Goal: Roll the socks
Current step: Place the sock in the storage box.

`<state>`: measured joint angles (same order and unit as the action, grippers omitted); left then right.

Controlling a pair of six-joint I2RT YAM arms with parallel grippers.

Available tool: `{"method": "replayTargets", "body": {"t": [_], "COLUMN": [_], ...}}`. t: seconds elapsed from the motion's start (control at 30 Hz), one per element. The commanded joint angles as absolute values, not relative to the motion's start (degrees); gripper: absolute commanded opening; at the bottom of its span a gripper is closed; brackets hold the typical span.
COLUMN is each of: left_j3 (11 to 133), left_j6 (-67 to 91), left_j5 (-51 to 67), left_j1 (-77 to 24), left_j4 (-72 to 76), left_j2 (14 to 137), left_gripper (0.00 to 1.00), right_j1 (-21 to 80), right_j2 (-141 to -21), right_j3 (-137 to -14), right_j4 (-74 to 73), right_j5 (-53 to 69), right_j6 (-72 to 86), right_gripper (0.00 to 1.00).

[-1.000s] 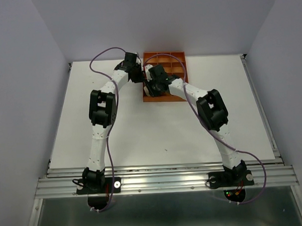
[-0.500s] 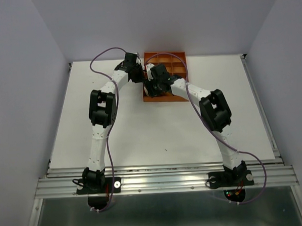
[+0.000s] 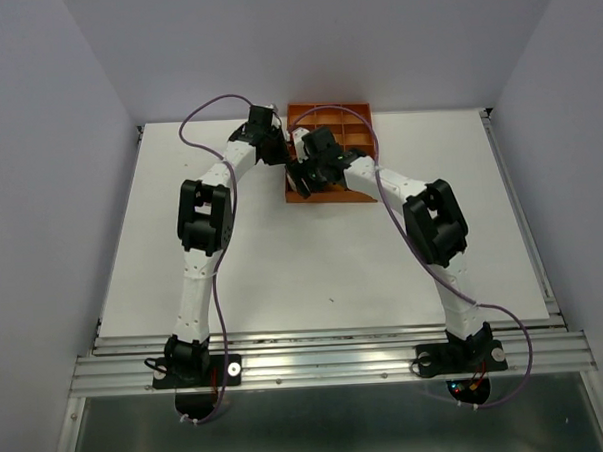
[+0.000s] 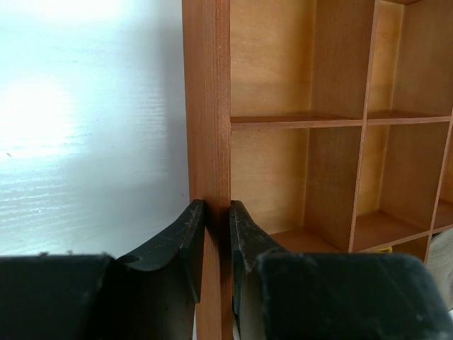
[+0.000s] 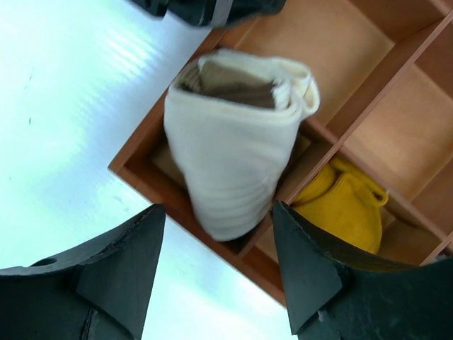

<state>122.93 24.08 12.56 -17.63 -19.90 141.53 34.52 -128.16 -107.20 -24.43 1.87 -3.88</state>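
Observation:
A rolled cream-white sock (image 5: 237,149) with brown inner layers stands in the near corner compartment of the orange tray (image 5: 262,273). A mustard sock (image 5: 340,212) lies bunched in the neighbouring compartment. My right gripper (image 5: 218,205) hangs open over the rolled sock, its fingers on either side and apart from it. In the left wrist view my left gripper (image 4: 216,209) is shut on the tray's left wall (image 4: 212,106). From above, both grippers meet at the tray's near left corner (image 3: 296,191). The taupe sock is partly in view at the right edge of the left wrist view.
The tray (image 3: 349,112) sits at the back middle of the white table (image 3: 313,266), against the rear wall. Several of its square compartments (image 4: 269,57) show bare wood. Both arms reach forward and crowd the tray's left side.
My right gripper's jaws have spread apart and let go of the rolled cream sock, which stays in the corner compartment. The left gripper has kept its hold on the tray wall.

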Motion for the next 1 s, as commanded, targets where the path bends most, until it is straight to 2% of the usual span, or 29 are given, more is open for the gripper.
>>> {"method": "replayTargets", "body": {"t": [0.0, 0.23, 0.57, 0.97], "left_j3": [120.8, 121.1, 121.2, 121.5], "left_j6": [24.9, 25.0, 25.0, 25.1], "left_j5": [10.8, 11.3, 11.9, 12.9], "left_j1": [-16.9, -16.9, -16.9, -16.9], "left_j4": [-18.9, -18.9, -18.9, -18.8], "left_j2": [141.2, 141.6, 141.7, 142.2], "left_gripper": [0.00, 0.00, 0.00, 0.00], "right_j1": [35.0, 35.0, 35.5, 35.5], "right_j2": [-124.5, -125.9, -127.0, -129.5], "right_j3": [-106.4, -108.9, -109.4, -111.6], "right_j4": [-26.6, -25.4, -17.3, -14.7], "right_j5": [3.7, 5.6, 0.4, 1.5], "right_j6": [-4.9, -6.9, -7.9, -8.1], "right_gripper": [0.68, 0.69, 0.69, 0.68]}}
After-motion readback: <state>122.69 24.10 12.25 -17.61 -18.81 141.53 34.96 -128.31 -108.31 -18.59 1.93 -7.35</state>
